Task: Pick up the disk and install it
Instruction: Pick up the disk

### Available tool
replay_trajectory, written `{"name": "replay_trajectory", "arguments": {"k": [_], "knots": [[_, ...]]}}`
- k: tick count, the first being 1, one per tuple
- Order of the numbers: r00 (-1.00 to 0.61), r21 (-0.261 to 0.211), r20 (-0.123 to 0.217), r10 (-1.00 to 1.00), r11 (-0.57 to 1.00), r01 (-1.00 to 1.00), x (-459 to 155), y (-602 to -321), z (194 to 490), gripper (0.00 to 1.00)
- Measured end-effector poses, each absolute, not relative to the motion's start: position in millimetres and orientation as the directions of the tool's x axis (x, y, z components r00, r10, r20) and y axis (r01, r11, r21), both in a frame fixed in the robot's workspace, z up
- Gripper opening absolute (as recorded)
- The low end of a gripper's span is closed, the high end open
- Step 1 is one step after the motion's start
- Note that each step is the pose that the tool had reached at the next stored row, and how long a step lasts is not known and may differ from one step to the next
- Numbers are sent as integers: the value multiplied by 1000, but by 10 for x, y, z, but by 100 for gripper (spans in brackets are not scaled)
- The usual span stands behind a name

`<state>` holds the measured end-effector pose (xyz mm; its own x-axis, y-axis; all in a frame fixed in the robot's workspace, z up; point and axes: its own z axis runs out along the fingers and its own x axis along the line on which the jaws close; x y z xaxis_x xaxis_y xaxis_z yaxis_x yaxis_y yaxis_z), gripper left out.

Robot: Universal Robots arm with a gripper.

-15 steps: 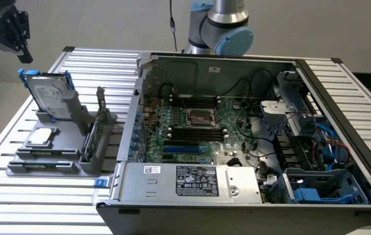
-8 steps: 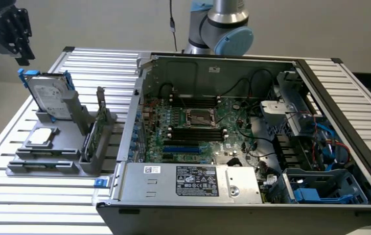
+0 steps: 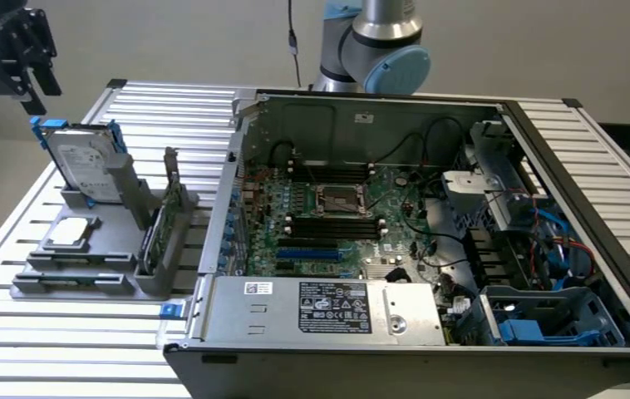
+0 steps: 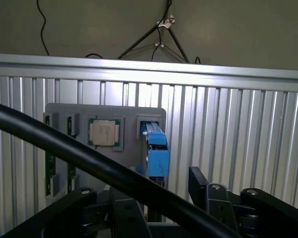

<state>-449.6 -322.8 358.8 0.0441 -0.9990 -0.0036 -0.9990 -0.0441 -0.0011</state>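
Observation:
The disk (image 3: 76,166), a silver-grey hard drive with a pale label and a blue bracket, stands upright on edge in a grey holder (image 3: 110,258) at the exterior view's left. My gripper (image 3: 36,93) hangs just above its top edge, apart from it, holding nothing. In the wrist view I look straight down on the disk's blue bracket edge (image 4: 156,148). It lies in line with the gap of my gripper (image 4: 161,201), whose black fingers (image 4: 206,191) stand wide open.
The holder (image 4: 59,111) also carries a square silver chip (image 3: 71,233) (image 4: 104,133) and an upright green circuit card (image 3: 155,224). An open computer case (image 3: 404,216) lies on the slatted table (image 3: 60,332), with blue drive bays (image 3: 548,320). A black cable (image 4: 89,158) crosses the wrist view.

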Motion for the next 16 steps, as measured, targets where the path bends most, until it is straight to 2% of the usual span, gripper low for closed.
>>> {"name": "replay_trajectory", "arguments": {"k": [16], "knots": [[44, -1, -4, -999, -44, -999, -4496, -3228, 3547, 54]]}}
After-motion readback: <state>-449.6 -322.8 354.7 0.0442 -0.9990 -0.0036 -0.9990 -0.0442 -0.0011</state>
